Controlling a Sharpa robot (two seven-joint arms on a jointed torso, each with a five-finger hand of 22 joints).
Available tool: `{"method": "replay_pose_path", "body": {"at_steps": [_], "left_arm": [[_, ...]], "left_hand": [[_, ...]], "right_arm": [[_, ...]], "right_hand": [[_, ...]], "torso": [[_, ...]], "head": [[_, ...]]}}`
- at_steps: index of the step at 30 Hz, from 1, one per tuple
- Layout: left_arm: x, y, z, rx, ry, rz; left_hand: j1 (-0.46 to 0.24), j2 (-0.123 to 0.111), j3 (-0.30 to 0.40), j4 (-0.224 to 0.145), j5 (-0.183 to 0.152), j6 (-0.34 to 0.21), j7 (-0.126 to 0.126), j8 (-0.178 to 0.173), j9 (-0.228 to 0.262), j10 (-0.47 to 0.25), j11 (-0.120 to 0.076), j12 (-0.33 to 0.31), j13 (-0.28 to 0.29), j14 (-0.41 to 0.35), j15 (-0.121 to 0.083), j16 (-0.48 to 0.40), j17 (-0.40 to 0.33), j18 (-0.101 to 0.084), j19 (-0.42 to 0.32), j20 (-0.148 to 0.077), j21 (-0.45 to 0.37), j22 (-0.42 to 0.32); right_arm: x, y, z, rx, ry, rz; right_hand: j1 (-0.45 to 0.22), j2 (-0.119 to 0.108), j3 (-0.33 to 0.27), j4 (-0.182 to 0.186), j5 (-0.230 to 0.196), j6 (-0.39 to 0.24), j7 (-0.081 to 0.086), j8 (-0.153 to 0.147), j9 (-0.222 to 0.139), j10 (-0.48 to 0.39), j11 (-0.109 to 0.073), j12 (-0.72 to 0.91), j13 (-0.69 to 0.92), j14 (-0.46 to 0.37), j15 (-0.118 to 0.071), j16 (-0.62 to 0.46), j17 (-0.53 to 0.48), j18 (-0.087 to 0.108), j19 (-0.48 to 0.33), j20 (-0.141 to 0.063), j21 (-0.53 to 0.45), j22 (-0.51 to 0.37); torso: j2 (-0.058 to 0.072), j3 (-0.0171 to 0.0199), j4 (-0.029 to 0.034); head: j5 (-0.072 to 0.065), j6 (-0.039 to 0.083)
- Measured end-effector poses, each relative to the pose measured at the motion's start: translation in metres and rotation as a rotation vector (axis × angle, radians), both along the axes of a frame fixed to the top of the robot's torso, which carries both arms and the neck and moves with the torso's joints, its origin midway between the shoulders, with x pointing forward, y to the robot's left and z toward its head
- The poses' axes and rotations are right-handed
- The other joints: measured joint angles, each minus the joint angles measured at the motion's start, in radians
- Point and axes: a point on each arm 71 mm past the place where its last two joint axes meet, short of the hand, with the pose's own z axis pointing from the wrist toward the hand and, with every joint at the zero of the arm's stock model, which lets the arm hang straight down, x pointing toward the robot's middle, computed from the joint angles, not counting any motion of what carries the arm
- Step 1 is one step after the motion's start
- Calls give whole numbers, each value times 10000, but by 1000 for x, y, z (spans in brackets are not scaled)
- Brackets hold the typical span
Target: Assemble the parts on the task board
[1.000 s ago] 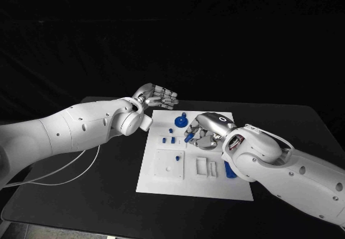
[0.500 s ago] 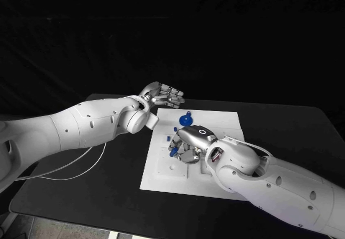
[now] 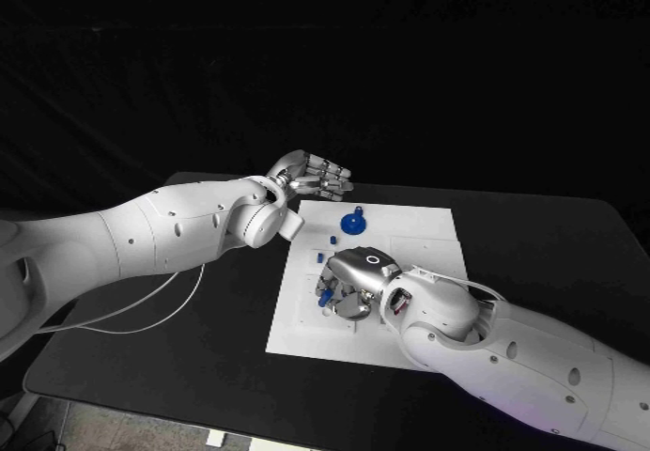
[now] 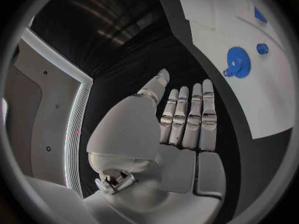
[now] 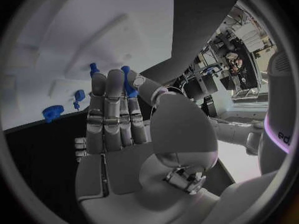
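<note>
A: Peg status first. You have the right hand (image 3: 355, 282) low over the middle of the task board (image 3: 420, 225), and a small blue peg (image 5: 129, 82) stands at its fingertips in the right wrist view. It looks pinched between thumb and a finger, with the other fingers lying side by side.

B: Which way does the peg point?

A: Its long axis runs along the fingers, away from the palm and toward the board face. In the head view a blue bit (image 3: 325, 303) shows at the lower left of that hand, close to the board; you cannot tell there whether it touches.

B: And the left hand?

A: Left hand (image 3: 313, 178) hangs above the board's upper left corner, off its edge, holding nothing. Fingers straight and lying close together in the left wrist view, thumb set apart.

B: Other parts?

A: Blue gear (image 3: 353, 224) lies flat near the board's upper edge, between the two hands and nearer the left one. A second short peg (image 5: 94, 68) stands just beside the held one.

B: What does the next move turn on?

A: My judgement: you need the peg's axis square to the board over its hole. The hole shows beside the thumb tip.
</note>
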Motion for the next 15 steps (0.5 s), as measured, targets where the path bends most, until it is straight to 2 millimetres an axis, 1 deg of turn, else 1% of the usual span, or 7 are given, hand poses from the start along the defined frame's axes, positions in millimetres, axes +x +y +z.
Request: {"method": "replay_pose_path", "body": {"at_steps": [4,8,15], "left_arm": [[0,0,0,1,14,-2],[0,1,0,4,27,5],[0,2,0,8,45,9]], "left_hand": [[0,0,0,0,0,0,0,0,0,0,0,0,0,0,0,0,0,1,0,0,0,0],[0,0,24,24,0,35,34,0,0,0,0,0,0,-37,-37,0,0,1,0,0,0,-5],[0,0,28,28,0,35,35,0,0,0,0,0,0,-37,-37,0,0,0,0,0,0,-10]], "right_arm": [[-1,-3,-1,-135,-12,18],[-2,-6,-3,-258,2,27],[-6,-8,-4,-383,54,98]], "right_hand": [[0,0,-1,0,0,-19,-3,-10,66,0,0,-1,0,0,0,0,0,0,0,0,0,-1],[0,0,-1,-1,-1,31,-7,-32,68,0,0,-1,0,0,1,0,-1,-1,0,0,0,-1],[-2,2,-2,-1,-2,44,0,-47,70,0,0,-3,0,1,1,0,-1,-1,-1,1,0,-1]], "torso": [[-4,12,-6],[-8,17,-21],[-8,22,-27]], "head": [[2,-16],[39,-35],[82,-69]]}}
